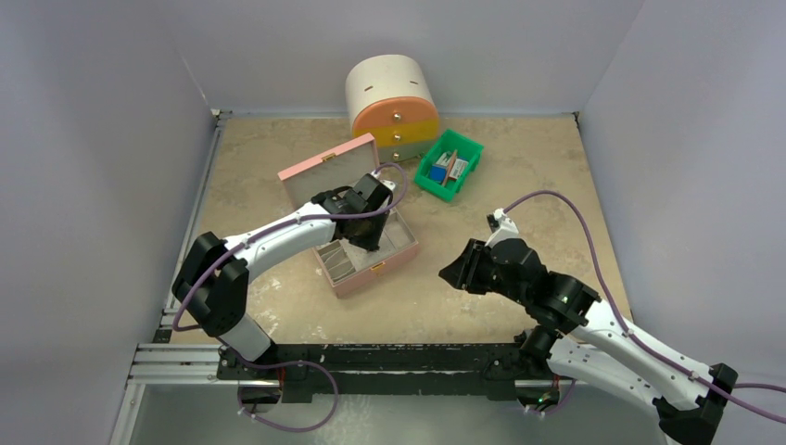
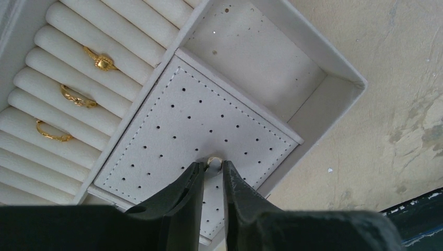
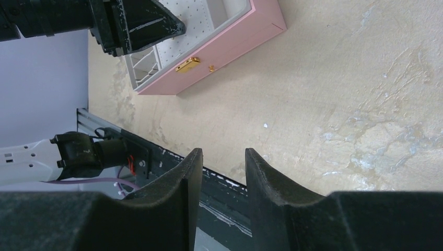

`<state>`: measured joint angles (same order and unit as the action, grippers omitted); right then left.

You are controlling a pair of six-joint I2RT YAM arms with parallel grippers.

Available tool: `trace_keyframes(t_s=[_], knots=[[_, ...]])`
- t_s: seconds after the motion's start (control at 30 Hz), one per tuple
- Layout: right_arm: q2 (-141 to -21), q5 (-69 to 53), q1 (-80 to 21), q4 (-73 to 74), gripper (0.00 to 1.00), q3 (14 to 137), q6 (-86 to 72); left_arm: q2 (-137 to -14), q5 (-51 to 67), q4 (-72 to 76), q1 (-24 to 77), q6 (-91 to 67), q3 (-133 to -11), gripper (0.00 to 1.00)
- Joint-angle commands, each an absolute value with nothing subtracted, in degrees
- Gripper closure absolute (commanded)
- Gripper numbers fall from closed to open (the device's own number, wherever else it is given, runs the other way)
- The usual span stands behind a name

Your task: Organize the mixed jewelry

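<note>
Left wrist view: left gripper (image 2: 213, 167) clenched on a tiny gold stud (image 2: 213, 159) over the perforated panel (image 2: 177, 115), lower centre. Three gold rings (image 2: 77, 98) sit in the ring rolls (image 2: 104, 31), upper left. Stud likely not yet seated. No other view shows jewelry. Right wrist view: right gripper (image 3: 223, 162) released, empty, over the table (image 3: 339, 104), pink box (image 3: 219, 57) at top.

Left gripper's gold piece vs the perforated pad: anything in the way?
Nothing visible. The left gripper pinches the small gold piece right at the perforated pad, with bare holes around it. The three gold rings sit aside in the ring rolls.
</note>
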<state>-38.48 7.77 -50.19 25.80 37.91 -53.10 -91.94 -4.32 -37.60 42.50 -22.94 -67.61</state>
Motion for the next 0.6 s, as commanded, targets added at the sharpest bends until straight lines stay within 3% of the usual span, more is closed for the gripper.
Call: trace_keyframes(t_s=[0.0, 0.13, 0.57], knots=[[-38.06, 7.38, -50.25, 24.19, 0.61, 37.92, -53.70, -93.30, -4.33, -36.87, 42.59, -22.65, -68.25, 0.78], [-38.06, 7.38, -50.25, 24.23, 0.59, 37.93, -53.66, -92.71, -4.31, -36.61, 42.60, -22.59, -68.22, 0.72], [-39.60, 6.47, -50.19, 23.02, 0.59, 38.56, -52.12, -87.66, -5.35, -37.14, 42.56, -22.14, -70.54, 0.72]])
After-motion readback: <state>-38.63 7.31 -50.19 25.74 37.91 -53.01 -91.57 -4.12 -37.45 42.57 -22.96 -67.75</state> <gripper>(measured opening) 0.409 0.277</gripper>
